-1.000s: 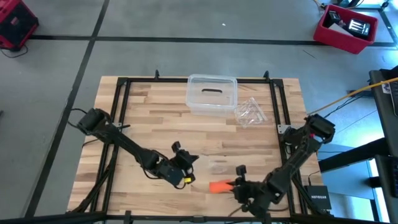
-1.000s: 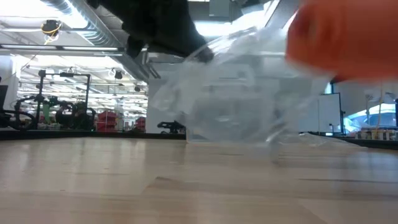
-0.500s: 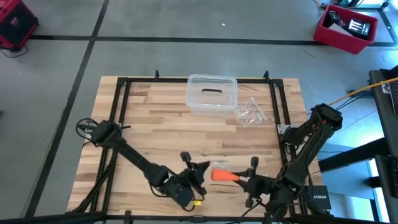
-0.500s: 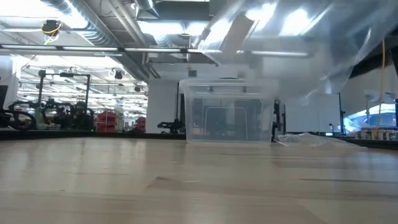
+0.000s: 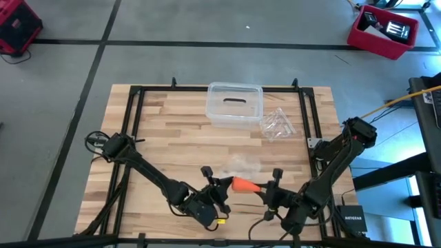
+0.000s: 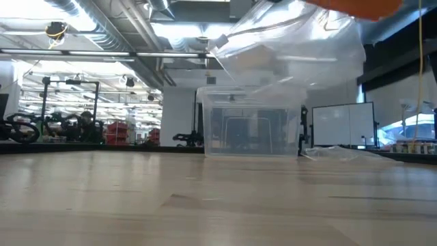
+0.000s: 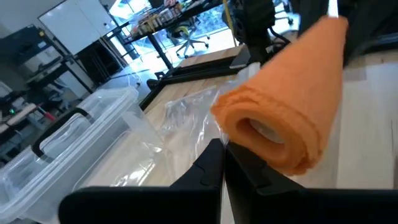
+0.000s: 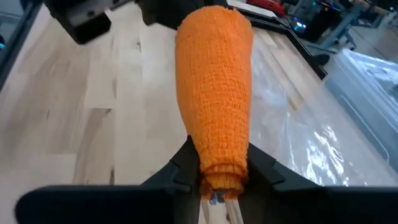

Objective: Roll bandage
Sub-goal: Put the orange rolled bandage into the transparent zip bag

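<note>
High view: bandage (image 5: 244, 184) rolled, held above the counter (image 5: 158, 131) near its front edge, between both grippers.
Low view: clear bag (image 6: 293, 41) hanging up high, clear box (image 6: 251, 130) behind.
Left wrist: left gripper (image 7: 222, 149) fingers closed, pinching the bag.
Right wrist: right gripper (image 8: 219, 163) fingers clamped on the bandage's end.

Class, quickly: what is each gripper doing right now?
Left gripper: shut, pinching a clear plastic bag.
Right gripper: shut on one end of the bandage.
</note>
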{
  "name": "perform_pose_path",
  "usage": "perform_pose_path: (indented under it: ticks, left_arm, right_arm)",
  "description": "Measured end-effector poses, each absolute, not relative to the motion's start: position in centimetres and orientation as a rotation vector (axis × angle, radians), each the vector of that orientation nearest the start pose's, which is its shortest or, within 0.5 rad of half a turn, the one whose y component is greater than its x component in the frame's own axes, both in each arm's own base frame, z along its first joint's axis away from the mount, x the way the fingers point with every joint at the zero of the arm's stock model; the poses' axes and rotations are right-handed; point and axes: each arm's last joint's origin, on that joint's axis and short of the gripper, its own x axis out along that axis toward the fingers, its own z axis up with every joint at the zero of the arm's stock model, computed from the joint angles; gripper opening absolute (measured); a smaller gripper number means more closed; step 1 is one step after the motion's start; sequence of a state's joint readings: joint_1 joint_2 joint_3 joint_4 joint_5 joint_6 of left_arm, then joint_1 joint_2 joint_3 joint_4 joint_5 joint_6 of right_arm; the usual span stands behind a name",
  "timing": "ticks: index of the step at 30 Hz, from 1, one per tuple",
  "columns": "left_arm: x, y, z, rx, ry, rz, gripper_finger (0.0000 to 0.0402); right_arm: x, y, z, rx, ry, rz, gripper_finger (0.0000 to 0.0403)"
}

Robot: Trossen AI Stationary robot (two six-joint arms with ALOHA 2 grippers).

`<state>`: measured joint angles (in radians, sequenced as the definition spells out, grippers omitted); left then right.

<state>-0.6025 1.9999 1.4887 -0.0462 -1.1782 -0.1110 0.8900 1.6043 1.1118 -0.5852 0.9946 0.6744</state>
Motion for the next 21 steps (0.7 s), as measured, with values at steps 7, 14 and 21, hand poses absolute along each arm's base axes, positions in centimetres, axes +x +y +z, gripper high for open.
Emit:
perform_pose_path:
  ticks: [7, 14, 21]
  left_arm:
    - [37.8, -22.7, 23.5, 0.284, 0.312, 0.57, 0.0001]
    - [37.8, -22.8, 23.6, 0.259, 0.302, 0.567, 0.0001]
    - [37.8, -22.7, 23.6, 0.256, 0.307, 0.557, 0.0001]
  right_arm:
    - [21.4, 22.5, 22.1, -0.182, 0.563, -0.302, 0.0074]
    - [21.1, 22.1, 21.2, -0.158, 0.576, -0.32, 0.0074]
    - [21.1, 22.1, 21.2, -0.16, 0.573, -0.323, 0.0074]
